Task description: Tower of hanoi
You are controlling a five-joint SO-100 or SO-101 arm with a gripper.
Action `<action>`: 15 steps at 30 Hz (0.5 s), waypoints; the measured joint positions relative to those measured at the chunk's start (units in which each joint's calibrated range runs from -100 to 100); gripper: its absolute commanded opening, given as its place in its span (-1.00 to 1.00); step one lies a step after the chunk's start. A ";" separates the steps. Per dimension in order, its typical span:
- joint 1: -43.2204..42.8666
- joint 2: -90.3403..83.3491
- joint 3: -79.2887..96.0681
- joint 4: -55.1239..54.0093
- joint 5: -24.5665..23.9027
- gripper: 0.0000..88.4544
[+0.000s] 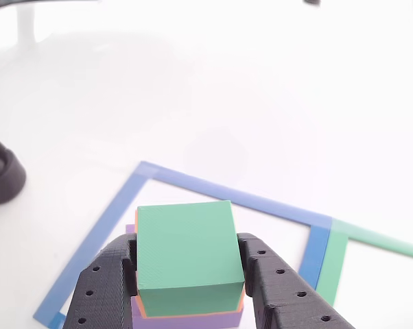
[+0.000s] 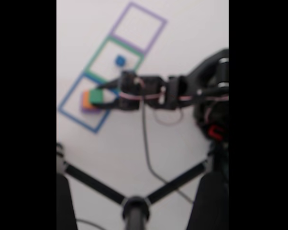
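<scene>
**Early in the puzzle: blue block moved, green block in your pincer**

Your pincer (image 1: pixel 190 274) straddles the green block (image 1: pixel 187 257), one black finger against each side face, so I judge it clenched on that block. The green block is held over the orange block (image 1: pixel 143 310), of which you get a thin edge, and that rests on the purple block (image 1: pixel 186 320) at the bottom. Whether the green block has lifted clear of the orange one, the close view does not let me say.

In the fixed view the stack lies inside the blue tape square (image 2: pixel 67 103), at about 9 o'clock from the middle of the picture. The small blue block (image 2: pixel 120 61) stands alone inside the green tape square (image 2: pixel 93 57), at roughly 1 o'clock from the stack and apart from it. The purple tape square (image 2: pixel 156 33), further along at 1 o'clock, holds nothing.

Judging by this layout, you have made only the first transfer and are on the second. By the usual rule the green block should go to the purple square, since it may not sit on the smaller blue one. After that, nearly the whole sequence remains.

No brand, label or writing can be read on the blocks, tape, arm or white surface (image 1: pixel 261 103); the fixed view is too blurred for fine print anyway.
</scene>
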 measured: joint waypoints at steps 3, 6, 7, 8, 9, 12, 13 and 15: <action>0.08 2.87 -1.39 -2.01 0.00 -0.96; 0.08 4.73 -2.96 -2.97 0.00 -0.95; 0.08 5.23 -3.48 -3.13 0.20 -0.95; 0.08 5.83 -4.09 -3.21 0.39 -0.95; 0.08 6.33 -4.53 -3.21 0.39 -0.95; 0.08 7.43 -5.22 -4.09 0.39 -0.88; 0.08 7.85 -5.31 -4.49 0.39 -0.86; 0.08 8.19 -5.31 -5.22 0.39 -0.76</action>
